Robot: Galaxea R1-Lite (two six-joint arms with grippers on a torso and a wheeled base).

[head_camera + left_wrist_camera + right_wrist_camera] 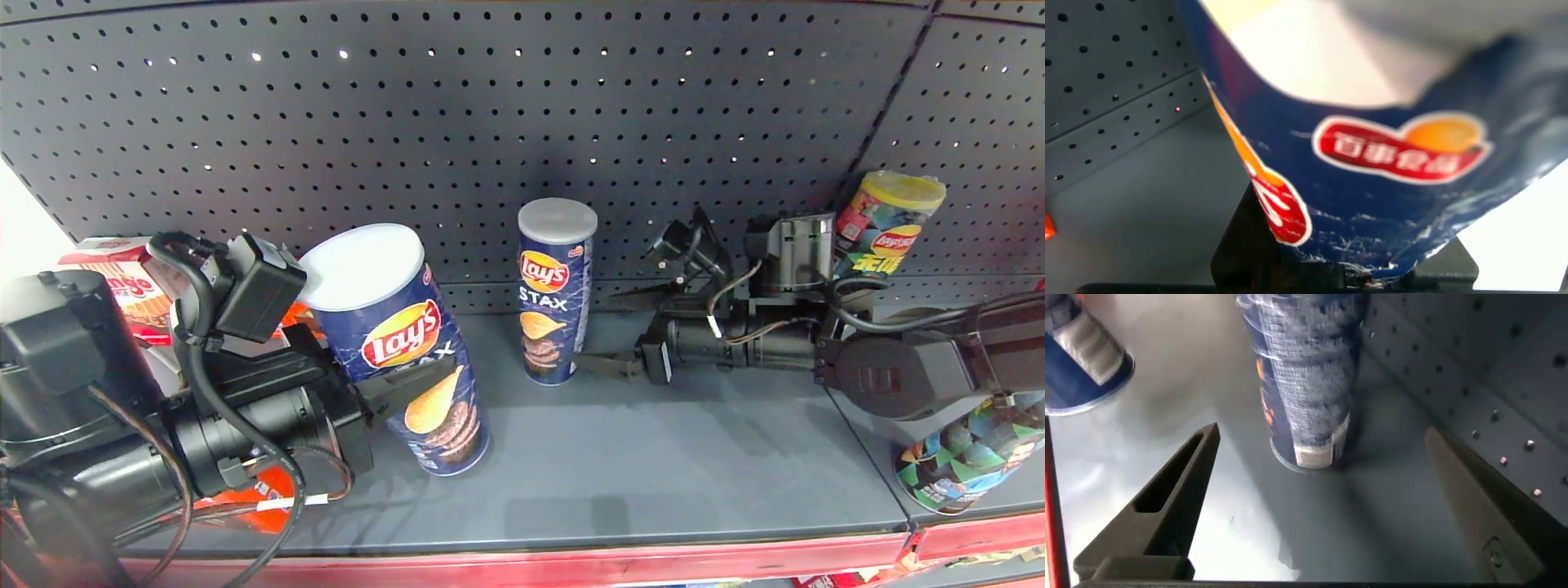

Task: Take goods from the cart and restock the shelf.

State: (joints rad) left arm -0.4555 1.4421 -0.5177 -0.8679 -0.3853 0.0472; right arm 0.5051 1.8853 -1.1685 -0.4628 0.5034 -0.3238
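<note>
Grey shelf board (653, 474) w/ red front strip (571, 563); dark perforated back wall (490, 122) behind. Left gripper (412, 384) pinches a blue chip can (384, 327), white lid, tilted, twd shelf front-left. Second blue can (557, 290) stands upright by back wall, centre. Right gripper (612, 331), fingers spread wide, sits just beside it, not touching. Yellow-lidded can (890, 216) far right; wafer box (122, 278) far left.

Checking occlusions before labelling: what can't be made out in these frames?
- Head view: left arm hides most of the orange packet and part of the wafer box.
- Head view: right arm covers the base of the yellow-lidded can and the top of the patterned can.
- Left wrist view: the held can, close and blurred, hides its own base.
</note>
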